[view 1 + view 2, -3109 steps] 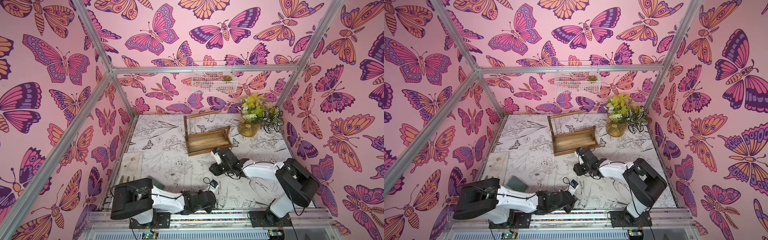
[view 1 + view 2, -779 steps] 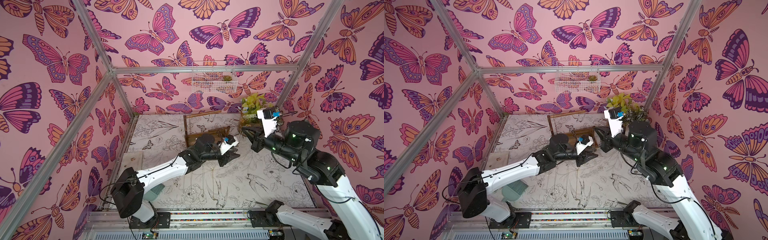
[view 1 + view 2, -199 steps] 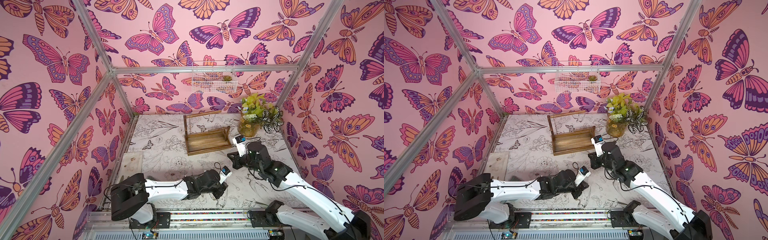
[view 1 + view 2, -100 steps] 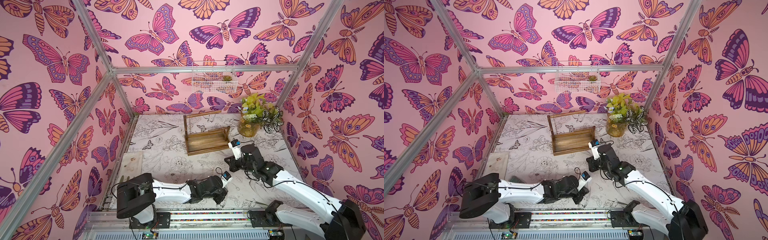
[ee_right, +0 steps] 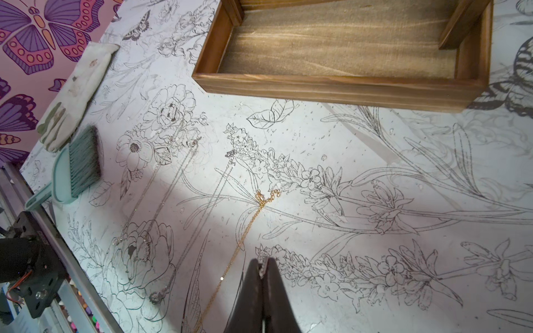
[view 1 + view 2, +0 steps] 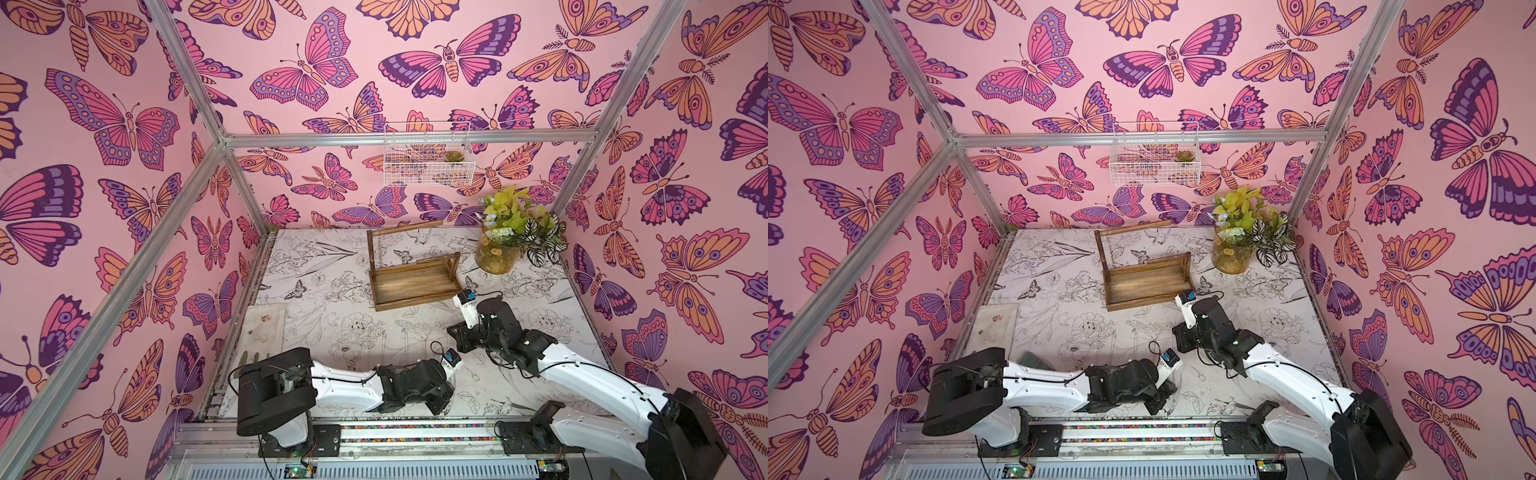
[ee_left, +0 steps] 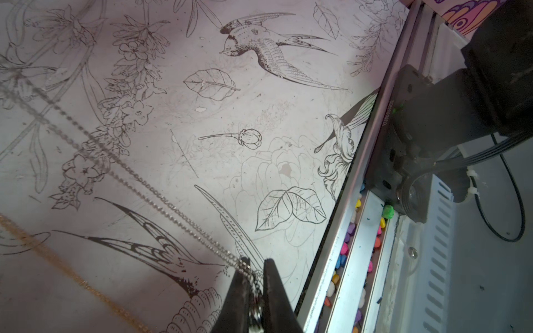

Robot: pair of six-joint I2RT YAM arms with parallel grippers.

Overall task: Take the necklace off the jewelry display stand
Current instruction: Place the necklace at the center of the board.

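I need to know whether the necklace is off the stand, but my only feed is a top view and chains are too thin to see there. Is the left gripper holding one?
Observer: Yes. The left wrist view shows the left gripper shut on a silver necklace, its chain stretched above the table.
Operator: And the right gripper?
Observer: The right gripper is shut; a gold necklace lies on the table beside its tips, apparently not held.
Operator: Any other chains?
Observer: More silver necklaces lie stretched on the table between the gold one and a teal brush.
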